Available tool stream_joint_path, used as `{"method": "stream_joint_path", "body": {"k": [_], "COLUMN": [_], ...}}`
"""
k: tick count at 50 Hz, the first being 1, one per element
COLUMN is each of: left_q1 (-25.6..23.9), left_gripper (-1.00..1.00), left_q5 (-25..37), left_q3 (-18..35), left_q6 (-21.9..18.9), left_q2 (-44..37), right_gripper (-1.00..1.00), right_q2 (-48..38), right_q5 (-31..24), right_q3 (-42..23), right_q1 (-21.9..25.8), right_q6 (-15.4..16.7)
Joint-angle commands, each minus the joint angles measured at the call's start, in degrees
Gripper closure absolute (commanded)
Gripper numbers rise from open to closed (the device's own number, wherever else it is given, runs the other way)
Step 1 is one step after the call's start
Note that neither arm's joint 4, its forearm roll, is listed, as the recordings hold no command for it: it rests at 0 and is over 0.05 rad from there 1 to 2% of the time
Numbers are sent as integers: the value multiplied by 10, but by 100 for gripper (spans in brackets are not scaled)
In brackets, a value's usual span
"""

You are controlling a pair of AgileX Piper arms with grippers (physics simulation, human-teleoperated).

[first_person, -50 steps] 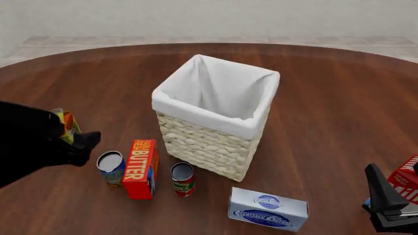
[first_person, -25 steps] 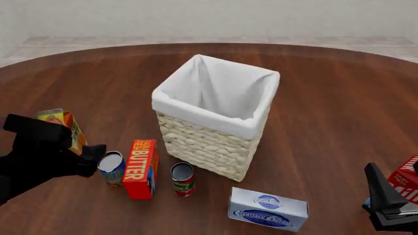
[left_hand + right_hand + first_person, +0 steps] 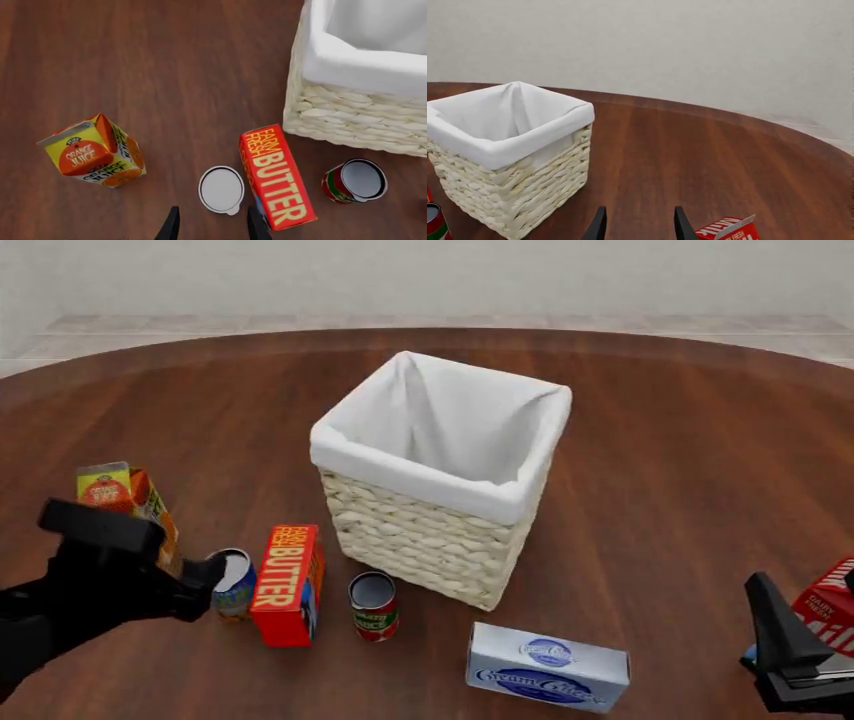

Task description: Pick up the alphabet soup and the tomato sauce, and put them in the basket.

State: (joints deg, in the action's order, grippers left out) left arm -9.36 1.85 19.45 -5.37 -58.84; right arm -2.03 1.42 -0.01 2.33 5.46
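The alphabet soup is a small can with a silver top, standing between the orange juice carton and the butter box. My left gripper hovers open just above and left of it. In the left wrist view its two fingertips straddle the near edge of the can without touching it. The tomato sauce, with a red and green label, stands in front of the basket. My right gripper is open and empty at the near right, far from both cans.
A red butter box stands tight against the soup's right side. An orange juice carton is on the soup's left. A cream cheese box lies near front centre. A milk carton sits beside the right gripper.
My left arm has come down and to the right, bringing its gripper close over the alphabet soup and uncovering the orange juice carton. The right arm has not moved.
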Motion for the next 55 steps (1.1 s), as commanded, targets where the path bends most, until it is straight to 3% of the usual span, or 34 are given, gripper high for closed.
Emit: {"method": "stream_joint_path", "body": {"k": [1,55], "left_q1": [2,-3], "left_gripper": [-100,-100], "left_q5": [-39,-175], "left_q3": [-24,-53], "left_q6": [-4,-4], "left_q2": [-32,-171], "right_gripper": [-100,-100], "right_q2": [-1,8], "right_q5": [1,-7], "right_q3": [0,0], "right_q1": [0,0], "right_q6": [0,-1]}}
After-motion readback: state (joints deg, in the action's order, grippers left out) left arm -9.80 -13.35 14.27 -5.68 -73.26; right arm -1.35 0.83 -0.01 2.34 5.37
